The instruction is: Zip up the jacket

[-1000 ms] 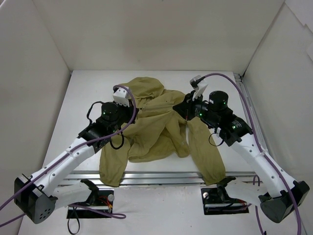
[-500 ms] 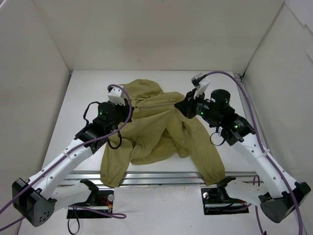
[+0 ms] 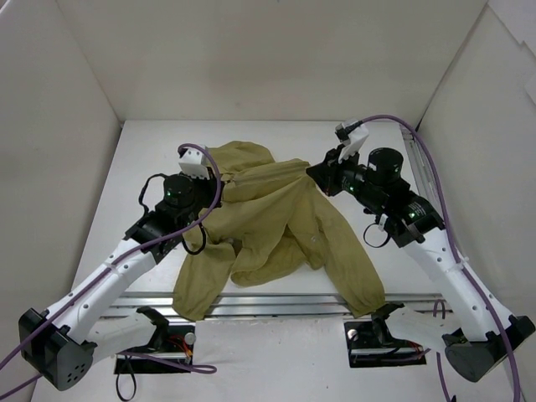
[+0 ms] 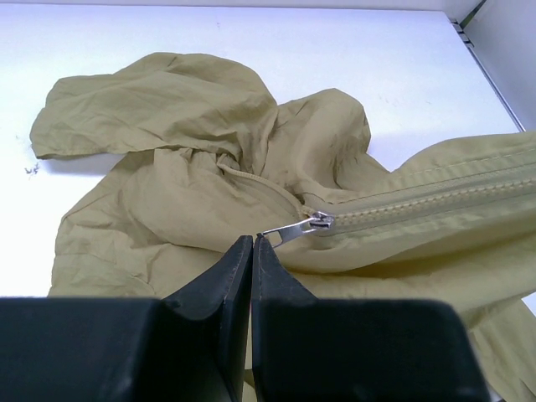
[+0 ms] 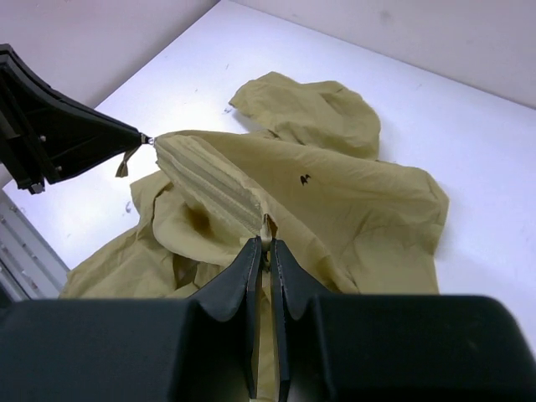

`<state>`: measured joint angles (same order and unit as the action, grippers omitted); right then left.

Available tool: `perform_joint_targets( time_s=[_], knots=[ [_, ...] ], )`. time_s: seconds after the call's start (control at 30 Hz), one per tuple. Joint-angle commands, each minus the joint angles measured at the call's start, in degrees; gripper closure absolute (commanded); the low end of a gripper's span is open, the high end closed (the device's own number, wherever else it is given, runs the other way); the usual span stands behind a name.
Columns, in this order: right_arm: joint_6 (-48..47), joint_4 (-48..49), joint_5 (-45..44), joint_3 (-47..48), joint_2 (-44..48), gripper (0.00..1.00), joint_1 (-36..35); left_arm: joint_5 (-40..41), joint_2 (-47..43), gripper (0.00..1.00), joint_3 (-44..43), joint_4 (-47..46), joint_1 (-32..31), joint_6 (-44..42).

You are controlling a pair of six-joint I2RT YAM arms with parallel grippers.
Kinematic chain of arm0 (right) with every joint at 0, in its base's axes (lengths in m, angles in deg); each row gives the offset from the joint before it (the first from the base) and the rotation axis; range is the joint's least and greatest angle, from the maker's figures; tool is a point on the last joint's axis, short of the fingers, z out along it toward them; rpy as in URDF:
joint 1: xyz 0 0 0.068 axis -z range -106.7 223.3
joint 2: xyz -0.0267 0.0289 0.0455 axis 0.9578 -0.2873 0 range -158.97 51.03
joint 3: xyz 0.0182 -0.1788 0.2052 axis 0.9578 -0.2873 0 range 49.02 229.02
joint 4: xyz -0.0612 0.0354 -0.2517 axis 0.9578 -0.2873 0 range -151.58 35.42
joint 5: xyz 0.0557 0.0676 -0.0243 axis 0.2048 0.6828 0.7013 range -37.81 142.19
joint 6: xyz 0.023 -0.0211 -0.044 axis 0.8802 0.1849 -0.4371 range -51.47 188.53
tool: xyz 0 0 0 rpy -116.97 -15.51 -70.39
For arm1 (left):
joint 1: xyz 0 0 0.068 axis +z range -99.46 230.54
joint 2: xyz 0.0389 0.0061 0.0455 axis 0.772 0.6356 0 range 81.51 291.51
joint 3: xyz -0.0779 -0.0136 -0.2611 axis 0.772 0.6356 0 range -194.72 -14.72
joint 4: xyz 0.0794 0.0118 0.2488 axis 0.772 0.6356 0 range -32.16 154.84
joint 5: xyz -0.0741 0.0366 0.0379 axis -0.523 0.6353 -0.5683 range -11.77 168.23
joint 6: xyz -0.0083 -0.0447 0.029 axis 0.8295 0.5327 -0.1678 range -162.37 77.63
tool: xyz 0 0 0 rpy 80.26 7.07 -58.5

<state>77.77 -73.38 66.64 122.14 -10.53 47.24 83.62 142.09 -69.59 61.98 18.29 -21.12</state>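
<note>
The olive-khaki jacket [image 3: 276,226] lies crumpled mid-table, hood [image 4: 159,96] toward the back. My left gripper [image 4: 253,239] is shut on the silver zipper pull [image 4: 289,229]; closed zipper teeth [image 4: 419,201] run off to the right from the slider. My right gripper [image 5: 266,243] is shut on the jacket's edge at the other end of the zipper band [image 5: 209,180], near the tiny dark logo [image 5: 303,178]. In the top view the left gripper [image 3: 219,177] and right gripper [image 3: 314,173] hold the zipper line stretched between them.
White walls close in the table [image 3: 151,151] on three sides. A metal rail [image 3: 276,303] runs along the near edge. One sleeve [image 3: 360,276] reaches down to that rail, and another fold [image 3: 197,285] lies at the front left.
The left gripper has moved left and the right gripper right and back, so the zipper line between them has drawn out tighter. Both grips stayed shut.
</note>
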Motion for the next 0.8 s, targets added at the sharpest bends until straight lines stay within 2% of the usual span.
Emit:
perform_joint_targets(
  time_s=[0.0,0.77],
  knots=[
    [-1.94,3.6,-4.61,4.48,1.09,1.0,1.45,3.31,-1.43,1.0,-0.94,-0.19,1.49,-0.34],
    [-5.1,2.55,-8.65,16.96,-2.51,1.0,3.04,2.43,-1.25,1.0,-1.82,-0.19,2.54,0.01]
  ],
)
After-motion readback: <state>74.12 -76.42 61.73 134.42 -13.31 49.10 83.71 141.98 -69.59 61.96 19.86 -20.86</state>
